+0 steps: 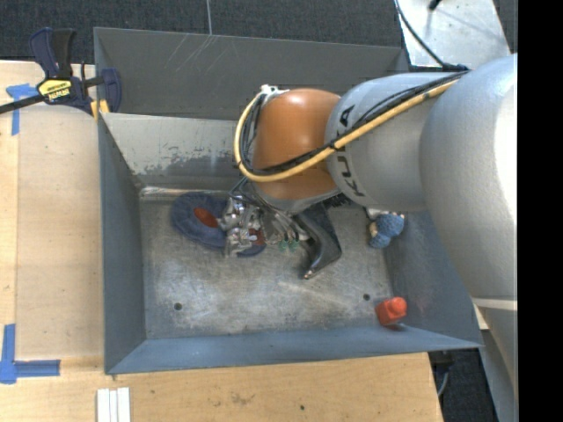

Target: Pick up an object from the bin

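The grey metal bin [123,262] has bare, scuffed floor along its front edge. My gripper [237,227], opening impossible to tell, is over a crumpled blue cloth [189,218] near the back wall. To the right lies a small red lump [391,310] in the front right corner.
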Motion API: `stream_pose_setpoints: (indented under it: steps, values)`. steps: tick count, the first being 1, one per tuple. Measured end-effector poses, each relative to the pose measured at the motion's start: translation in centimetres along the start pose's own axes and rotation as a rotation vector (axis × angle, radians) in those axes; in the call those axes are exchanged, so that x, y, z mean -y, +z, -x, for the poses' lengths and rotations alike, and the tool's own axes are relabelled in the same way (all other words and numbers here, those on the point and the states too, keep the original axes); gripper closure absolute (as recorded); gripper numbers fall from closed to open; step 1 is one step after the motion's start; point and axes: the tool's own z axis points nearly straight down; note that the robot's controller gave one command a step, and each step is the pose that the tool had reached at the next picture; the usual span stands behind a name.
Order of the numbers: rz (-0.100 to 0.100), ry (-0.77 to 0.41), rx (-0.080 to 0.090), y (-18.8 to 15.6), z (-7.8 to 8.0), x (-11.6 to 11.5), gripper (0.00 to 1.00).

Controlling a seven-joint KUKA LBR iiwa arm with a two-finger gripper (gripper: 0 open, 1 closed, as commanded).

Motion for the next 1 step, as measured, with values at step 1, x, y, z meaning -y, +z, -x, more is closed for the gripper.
stream_pose_setpoints:
  steps: [1]
  values:
    - [-0.002, -0.414, -0.018, -17.38, -0.31, 0.59, 1.0]
